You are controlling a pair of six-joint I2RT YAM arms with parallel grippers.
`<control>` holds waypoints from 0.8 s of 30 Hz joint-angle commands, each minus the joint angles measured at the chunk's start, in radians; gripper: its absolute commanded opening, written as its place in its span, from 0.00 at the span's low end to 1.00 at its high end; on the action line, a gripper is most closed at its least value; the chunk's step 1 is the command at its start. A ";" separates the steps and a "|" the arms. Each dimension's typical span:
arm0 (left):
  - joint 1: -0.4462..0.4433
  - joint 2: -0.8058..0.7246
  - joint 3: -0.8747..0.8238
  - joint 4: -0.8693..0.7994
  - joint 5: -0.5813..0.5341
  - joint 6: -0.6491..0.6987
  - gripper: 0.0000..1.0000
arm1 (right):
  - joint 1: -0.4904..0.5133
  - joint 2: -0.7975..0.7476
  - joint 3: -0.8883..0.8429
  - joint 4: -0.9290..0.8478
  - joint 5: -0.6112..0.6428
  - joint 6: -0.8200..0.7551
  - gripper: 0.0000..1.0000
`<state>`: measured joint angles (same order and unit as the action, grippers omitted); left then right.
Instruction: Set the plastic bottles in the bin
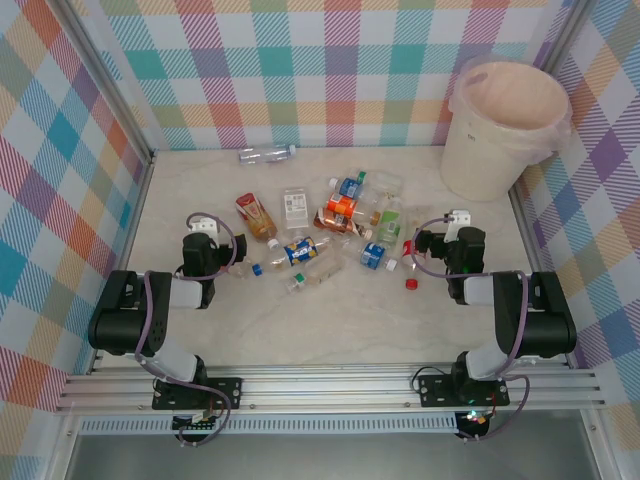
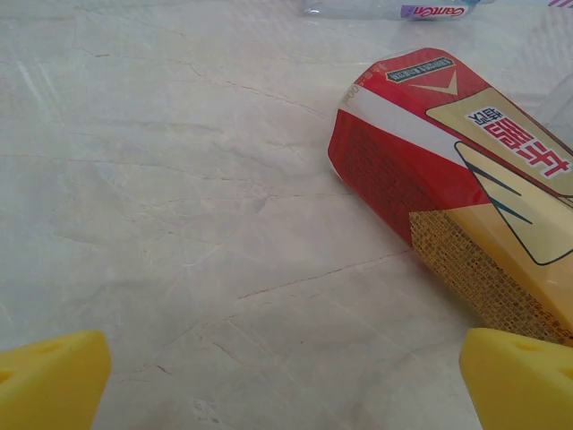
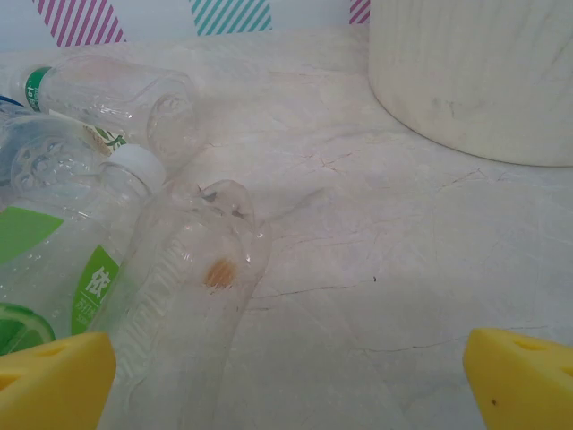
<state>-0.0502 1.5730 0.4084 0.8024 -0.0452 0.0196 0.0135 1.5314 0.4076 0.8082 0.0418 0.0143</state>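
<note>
Beside the plastic bottles [image 1: 300, 250], my left gripper [image 1: 203, 226] and right gripper [image 1: 458, 222] gape empty; I fear nudging one crowded bottle will roll others away.

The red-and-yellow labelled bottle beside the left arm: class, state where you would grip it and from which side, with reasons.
Probably grip the red-and-yellow labelled bottle across its middle, coming down from above with the jaws astride its width. It lies flat on its side on the table, and both long flanks look free.
</note>
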 commanded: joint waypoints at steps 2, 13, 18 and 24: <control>-0.008 -0.007 0.020 -0.006 0.001 0.013 1.00 | 0.005 0.004 -0.003 0.034 0.000 0.004 1.00; -0.008 -0.007 0.020 -0.008 0.000 0.013 1.00 | 0.005 0.005 -0.001 0.030 -0.002 0.005 1.00; -0.010 -0.006 0.020 -0.008 -0.005 0.016 1.00 | 0.004 0.004 -0.004 0.035 0.000 0.004 1.00; -0.010 -0.042 0.058 -0.103 -0.004 0.016 1.00 | 0.004 0.002 -0.006 0.037 0.001 0.004 1.00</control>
<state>-0.0509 1.5696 0.4179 0.7647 -0.0452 0.0204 0.0135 1.5314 0.4076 0.8082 0.0418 0.0143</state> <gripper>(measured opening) 0.999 0.996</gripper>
